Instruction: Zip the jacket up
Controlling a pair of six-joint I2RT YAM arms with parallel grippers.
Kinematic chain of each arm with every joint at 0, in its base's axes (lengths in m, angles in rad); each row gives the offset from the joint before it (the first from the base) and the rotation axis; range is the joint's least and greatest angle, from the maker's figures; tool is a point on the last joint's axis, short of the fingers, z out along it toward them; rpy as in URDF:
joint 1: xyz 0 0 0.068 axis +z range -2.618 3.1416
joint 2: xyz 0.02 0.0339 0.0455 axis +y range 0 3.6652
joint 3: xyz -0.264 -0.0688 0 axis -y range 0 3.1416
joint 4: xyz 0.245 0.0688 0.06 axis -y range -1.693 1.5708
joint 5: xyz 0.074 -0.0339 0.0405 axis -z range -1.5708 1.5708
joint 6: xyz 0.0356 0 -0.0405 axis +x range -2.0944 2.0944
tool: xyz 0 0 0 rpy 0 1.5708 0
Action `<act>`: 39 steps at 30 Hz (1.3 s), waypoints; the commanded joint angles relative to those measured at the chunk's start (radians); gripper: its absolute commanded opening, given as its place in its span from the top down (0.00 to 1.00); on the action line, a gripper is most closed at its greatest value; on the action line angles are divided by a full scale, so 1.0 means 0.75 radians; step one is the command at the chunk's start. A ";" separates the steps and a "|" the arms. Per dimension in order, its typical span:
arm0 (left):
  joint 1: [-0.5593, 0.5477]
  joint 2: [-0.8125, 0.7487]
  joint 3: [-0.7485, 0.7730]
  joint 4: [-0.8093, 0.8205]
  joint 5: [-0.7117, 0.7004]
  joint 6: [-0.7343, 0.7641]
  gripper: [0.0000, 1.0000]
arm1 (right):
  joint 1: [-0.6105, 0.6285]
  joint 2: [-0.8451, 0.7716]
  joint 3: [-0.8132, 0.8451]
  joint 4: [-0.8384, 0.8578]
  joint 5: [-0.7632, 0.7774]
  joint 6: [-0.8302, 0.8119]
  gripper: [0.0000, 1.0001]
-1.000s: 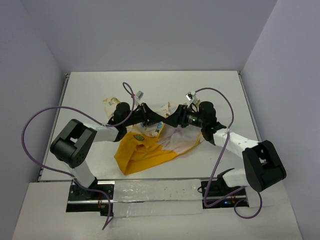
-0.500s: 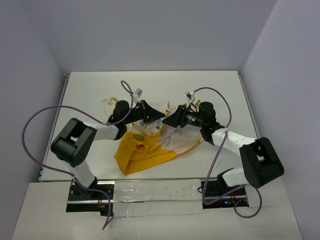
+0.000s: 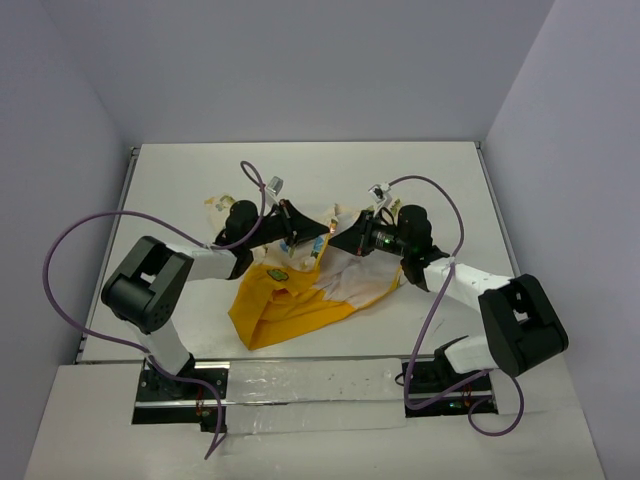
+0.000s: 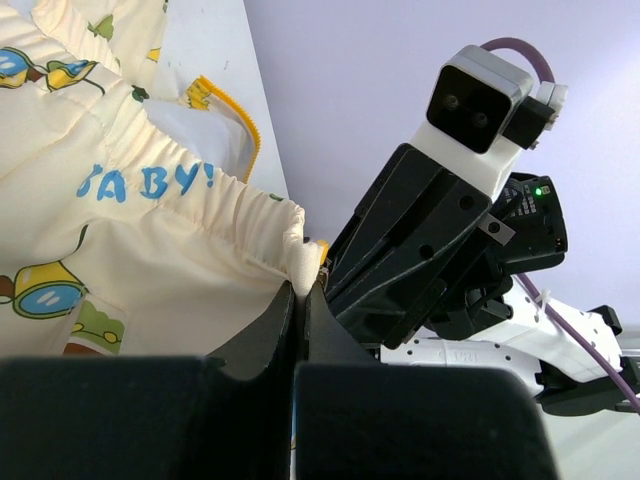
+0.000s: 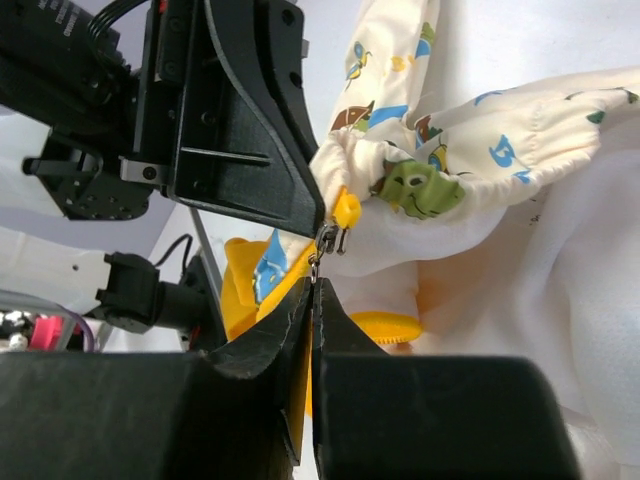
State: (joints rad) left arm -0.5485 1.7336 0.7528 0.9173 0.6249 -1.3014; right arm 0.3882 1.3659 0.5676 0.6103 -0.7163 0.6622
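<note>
Jacket (image 3: pixel 290 305) hem in left tool (image 4: pixel 300 292), zipper (image 5: pixel 326 240) in right tool (image 5: pixel 313 285)

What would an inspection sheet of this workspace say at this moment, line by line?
Surface: white table; the jacket lies near its middle.
Job's things: jacket, crumpled and open, white lining showing, one cream edge lifted between the two arms.
Clutter: nothing seen.
Grippers: left gripper shut on the jacket's cream hem; right gripper shut on the metal zipper pull; their tips nearly meet.
Cables: purple cables loop from each wrist towards the bases; none seen snagged on the jacket.
Surroundings: pale walls on three sides; nothing else seen.
</note>
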 commanded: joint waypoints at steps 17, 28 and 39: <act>0.022 -0.032 0.008 -0.032 -0.068 0.157 1.00 | 0.005 -0.056 0.078 -0.075 -0.012 0.093 1.00; 0.022 -0.047 -0.018 -0.059 -0.089 0.217 1.00 | 0.000 -0.046 0.139 -0.139 -0.005 0.213 1.00; 0.022 -0.056 -0.064 -0.022 -0.069 0.222 1.00 | -0.048 -0.025 0.085 0.074 0.073 0.530 1.00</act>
State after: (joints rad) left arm -0.5415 1.7139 0.7292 0.8971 0.6042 -1.1775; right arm 0.3727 1.3537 0.6192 0.5109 -0.6797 0.9506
